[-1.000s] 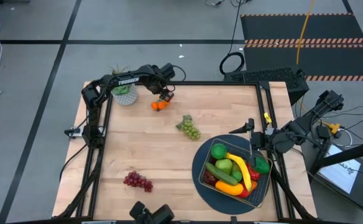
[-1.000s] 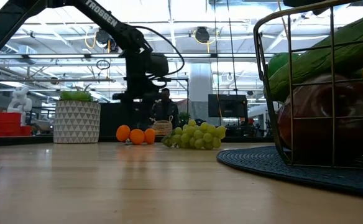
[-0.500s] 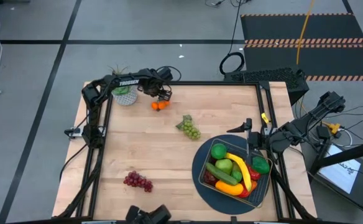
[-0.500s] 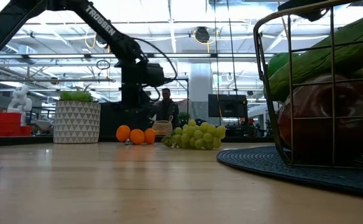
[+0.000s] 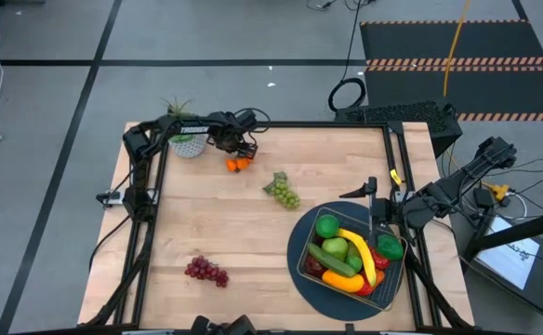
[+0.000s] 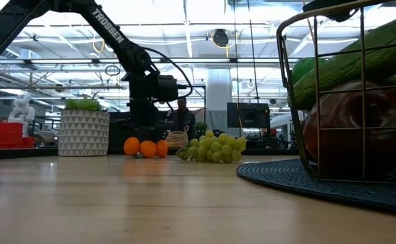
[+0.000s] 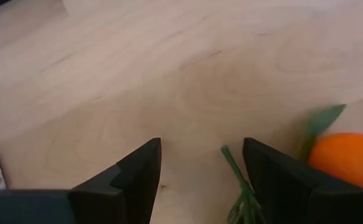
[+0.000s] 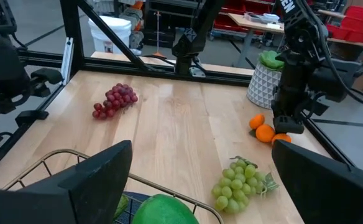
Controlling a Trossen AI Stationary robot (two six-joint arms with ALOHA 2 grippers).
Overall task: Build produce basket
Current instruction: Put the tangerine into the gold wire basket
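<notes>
Oranges, three small round ones on a green stem (image 5: 239, 164), lie in the upper left of the wooden worktop (image 5: 216, 233). The left hand (image 5: 242, 149) has moved down beside them, its fingers apart and empty. It looks ready to grab them. The dark wire basket (image 5: 353, 259), already full of fruit, waits at the lower right. The right hand (image 5: 374, 191) hangs wide open above it.

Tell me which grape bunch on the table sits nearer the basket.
The green grapes, just beyond the blue mat under the basket. The purple grapes lie far across the table.
</notes>
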